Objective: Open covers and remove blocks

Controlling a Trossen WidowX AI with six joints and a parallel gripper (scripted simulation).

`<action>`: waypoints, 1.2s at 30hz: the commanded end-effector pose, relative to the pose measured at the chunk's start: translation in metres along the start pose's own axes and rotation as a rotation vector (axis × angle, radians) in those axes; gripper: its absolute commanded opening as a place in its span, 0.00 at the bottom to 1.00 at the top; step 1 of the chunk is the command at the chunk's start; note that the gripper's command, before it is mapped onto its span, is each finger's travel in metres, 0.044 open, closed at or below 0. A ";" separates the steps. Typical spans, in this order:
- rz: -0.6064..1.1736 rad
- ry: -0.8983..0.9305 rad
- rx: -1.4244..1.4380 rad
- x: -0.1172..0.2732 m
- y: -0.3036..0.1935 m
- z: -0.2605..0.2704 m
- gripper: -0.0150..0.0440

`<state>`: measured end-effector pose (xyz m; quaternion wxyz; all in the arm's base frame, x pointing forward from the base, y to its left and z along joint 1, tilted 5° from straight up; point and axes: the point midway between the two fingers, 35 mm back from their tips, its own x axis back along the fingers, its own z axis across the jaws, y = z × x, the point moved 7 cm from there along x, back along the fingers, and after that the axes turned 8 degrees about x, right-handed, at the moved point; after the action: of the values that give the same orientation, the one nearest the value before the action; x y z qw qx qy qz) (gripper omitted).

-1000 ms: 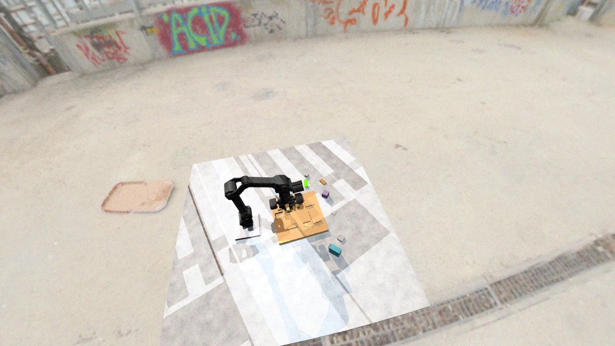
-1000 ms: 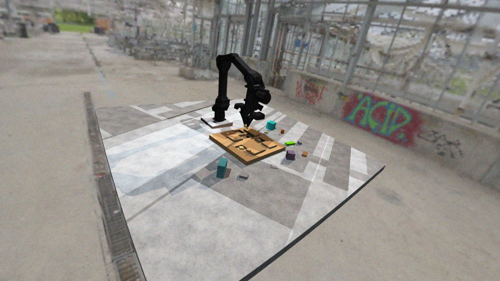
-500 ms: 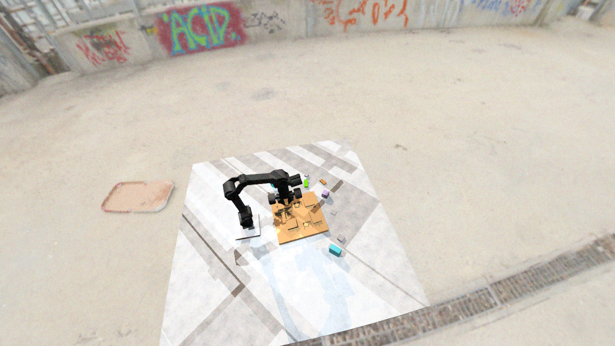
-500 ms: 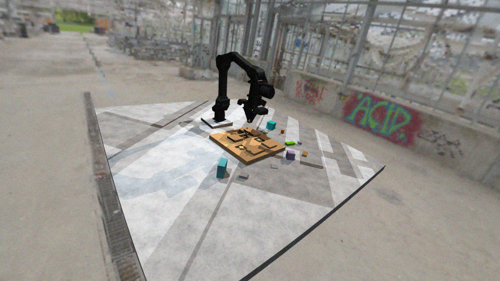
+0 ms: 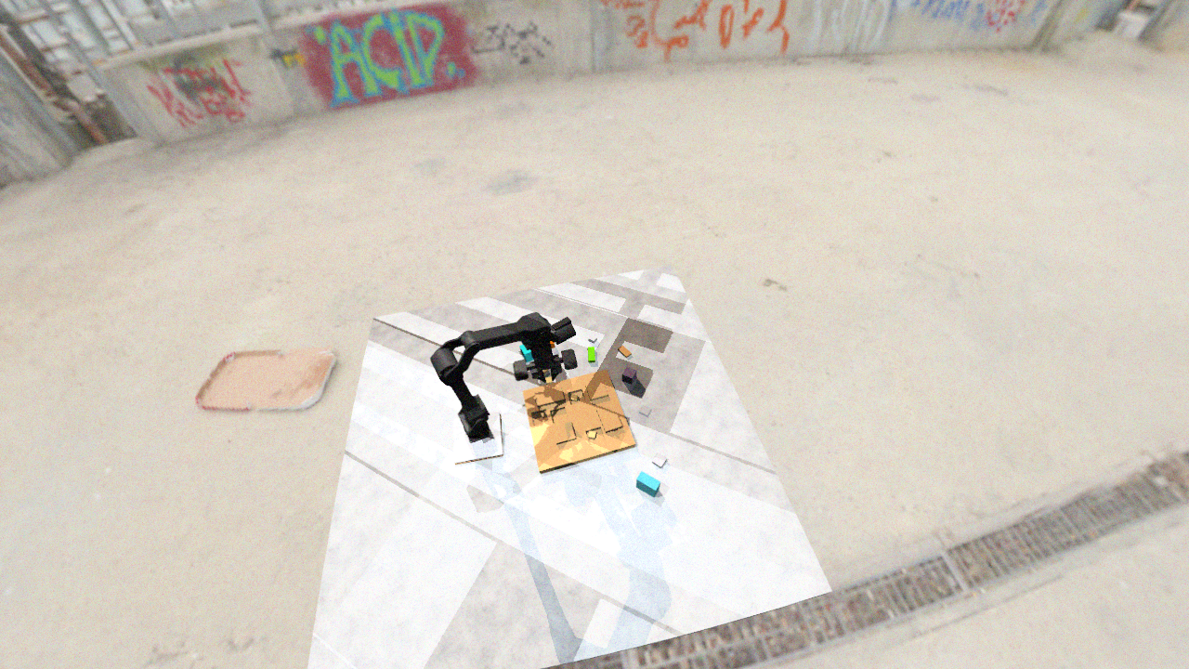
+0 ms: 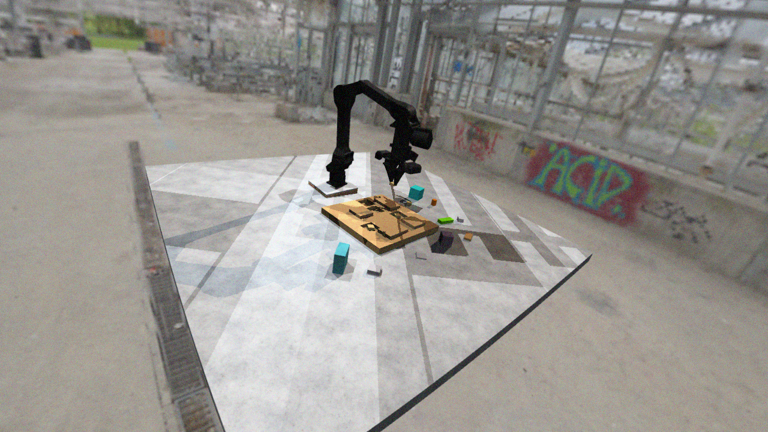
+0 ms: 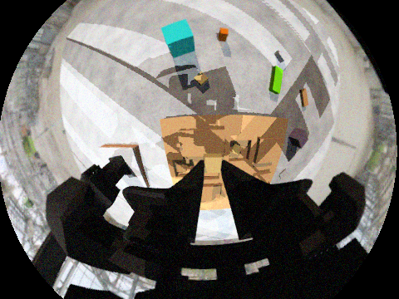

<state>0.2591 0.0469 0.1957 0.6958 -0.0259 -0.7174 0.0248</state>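
My gripper [image 5: 547, 376] [image 6: 392, 182] [image 7: 212, 164] is shut on a small tan block [image 7: 213, 161] and holds it in the air above the back edge of the wooden puzzle board [image 5: 544, 445] [image 6: 341, 213] [image 7: 180, 124]. One tan block [image 5: 575, 396] [image 7: 235, 147] sits in an uncovered well in the board's back half. Another [image 5: 592, 433] [image 6: 371, 227] sits in an opening nearer the front. Flat tan covers, such as this one [image 6: 360, 212] and this one [image 6: 393, 233], lie on the board; shadows hide how far some stand open. A small tan block [image 7: 201, 78] rests on the table behind the board.
Behind the board stand a cyan block [image 6: 416, 192] [image 7: 179, 37], an orange piece [image 6: 433, 201] [image 7: 224, 34] and a green bar [image 5: 591, 354] [image 6: 445, 220] [image 7: 276, 80]. A purple block [image 5: 629, 376] [image 6: 445, 237] is beside it. Another cyan block [image 5: 647, 483] [image 6: 341, 257] stands near a grey tile [image 6: 374, 271].
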 end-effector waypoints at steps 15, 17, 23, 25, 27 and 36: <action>-0.008 0.007 -0.003 0.000 0.066 0.015 0.39; -0.008 0.008 -0.003 0.000 0.073 0.018 0.39; -0.008 0.009 -0.003 0.000 0.095 0.028 0.39; -0.008 0.009 -0.003 0.000 0.102 0.032 0.39; -0.008 0.009 -0.003 0.000 0.109 0.036 0.39; -0.007 0.010 -0.003 0.000 0.133 0.052 0.39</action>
<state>0.2093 0.1752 0.1855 0.6984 -0.0225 -0.7149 0.0237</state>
